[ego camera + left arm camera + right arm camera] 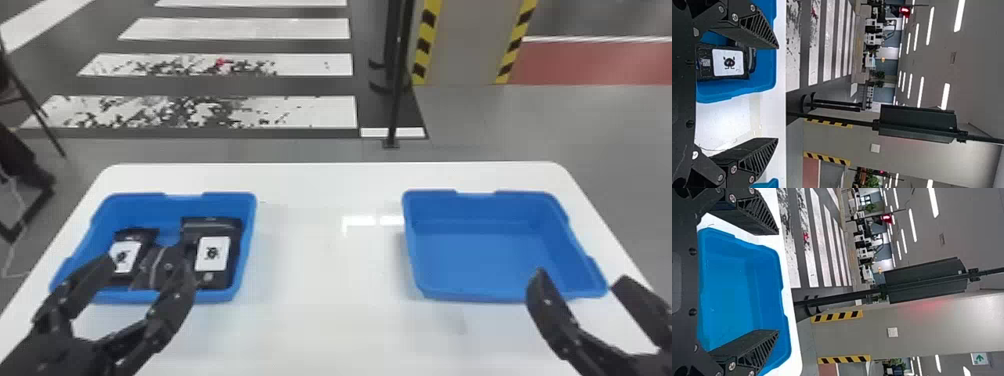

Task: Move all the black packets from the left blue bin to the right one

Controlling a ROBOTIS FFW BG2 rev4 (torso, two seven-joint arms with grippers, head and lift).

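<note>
On the glossy white tabletop (327, 270), black packets (212, 252) with rectangular white labels lie in the smooth blue left bin (250, 210). Left end effector (141, 255) and right end effector (580, 276) point forward near the bins' near sides, ribbed fingers wide apart, both empty.

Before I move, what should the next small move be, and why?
I'd probably ease the left gripper forward and down toward the packets: its fingers are open and hold nothing, the packets lie in the left bin, and the right bin has none.
</note>
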